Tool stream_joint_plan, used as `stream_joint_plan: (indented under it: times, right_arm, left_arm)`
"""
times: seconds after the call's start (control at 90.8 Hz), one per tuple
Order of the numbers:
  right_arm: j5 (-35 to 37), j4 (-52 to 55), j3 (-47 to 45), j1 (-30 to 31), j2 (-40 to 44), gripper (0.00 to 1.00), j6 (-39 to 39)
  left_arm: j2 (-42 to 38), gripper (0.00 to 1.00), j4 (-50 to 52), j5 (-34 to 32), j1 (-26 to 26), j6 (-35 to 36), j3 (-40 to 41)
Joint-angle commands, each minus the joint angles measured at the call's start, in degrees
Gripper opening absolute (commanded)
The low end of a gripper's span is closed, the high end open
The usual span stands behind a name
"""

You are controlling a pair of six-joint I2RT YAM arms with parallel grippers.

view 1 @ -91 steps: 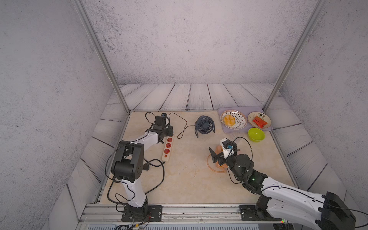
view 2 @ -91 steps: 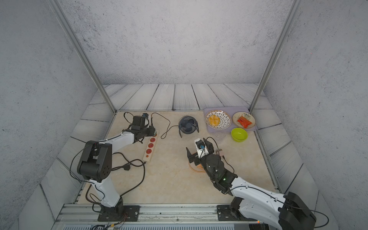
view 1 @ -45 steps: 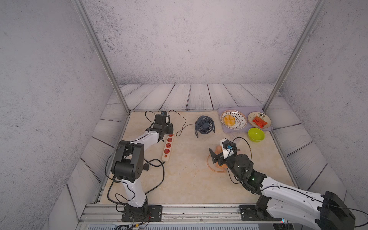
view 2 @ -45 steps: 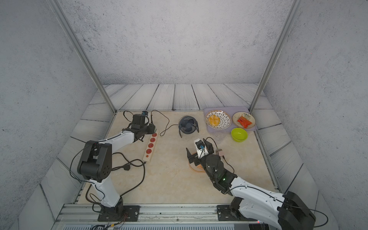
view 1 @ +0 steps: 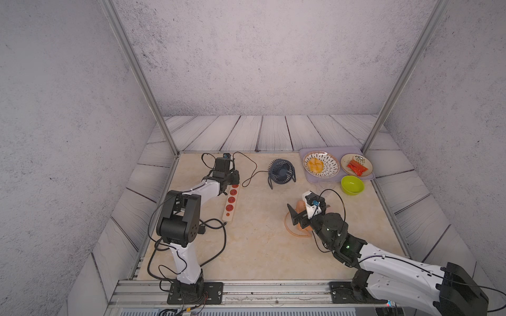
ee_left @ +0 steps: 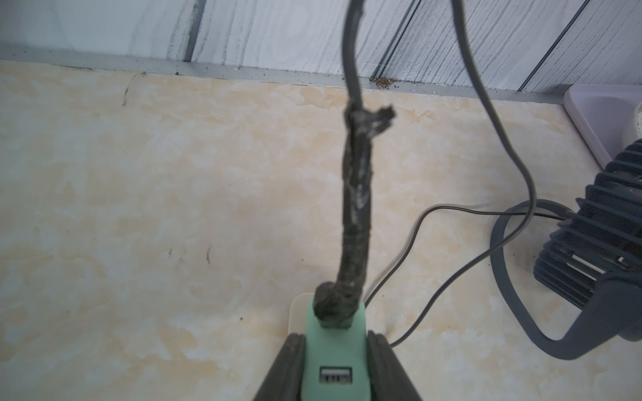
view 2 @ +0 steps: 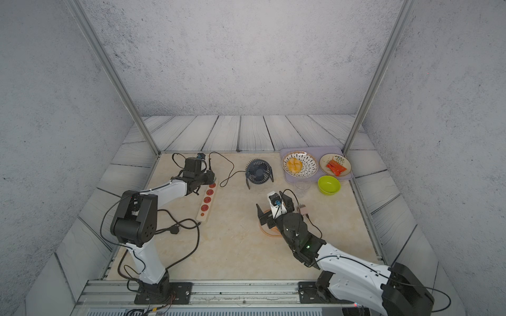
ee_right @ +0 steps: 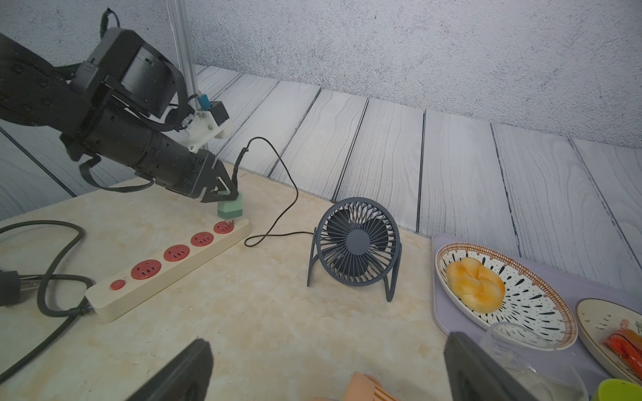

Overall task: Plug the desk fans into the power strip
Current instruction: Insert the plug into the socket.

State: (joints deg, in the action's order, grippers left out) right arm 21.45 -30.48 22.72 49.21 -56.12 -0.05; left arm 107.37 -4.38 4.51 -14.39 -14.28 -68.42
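The dark blue desk fan point(view 1: 282, 171) point(view 2: 258, 171) point(ee_right: 357, 243) stands on the tabletop at the back, and its thin black cord loops left. The cord ends in a mint-green plug point(ee_left: 333, 347) point(ee_right: 230, 208), and my left gripper point(ee_left: 335, 342) point(view 1: 232, 177) is shut on it. The plug hangs upright over the far end of the cream power strip point(view 1: 231, 201) point(view 2: 207, 201) point(ee_right: 173, 264). Its prongs show, with their tips at the endmost red socket. My right gripper point(ee_right: 330, 368) point(view 1: 308, 209) stands open and empty at the middle right, pointing at the fan.
A lilac tray point(view 1: 332, 151) at the back right carries a patterned plate with a bun point(view 1: 321, 165) and a plate with a red packet point(view 1: 356, 166). A green bowl point(view 1: 352, 185) and a clear glass point(ee_right: 521, 364) stand near it. An orange object point(view 1: 298, 229) lies under the right gripper. The strip's thick black cord point(view 2: 175, 231) coils at the front left.
The left gripper with the green plug has shifted slightly over the strip's far end, and the fan cord's loop moved with it. The right arm has not moved.
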Motion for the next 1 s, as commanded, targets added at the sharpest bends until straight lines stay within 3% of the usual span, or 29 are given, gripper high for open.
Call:
stream_joint_plan:
  times: [0.0,0.991]
  right_arm:
    - [1.0,-0.5,-0.3,0.0,0.1,0.99,0.3]
    - [0.9,-0.9,-0.7,0.0,-0.5,0.99,0.3]
  left_arm:
    - [-0.8,0.00,1.3,-0.9,-0.5,0.7,0.6]
    - [-0.6,0.00,0.3,-2.0,-1.7,-1.5,2.2]
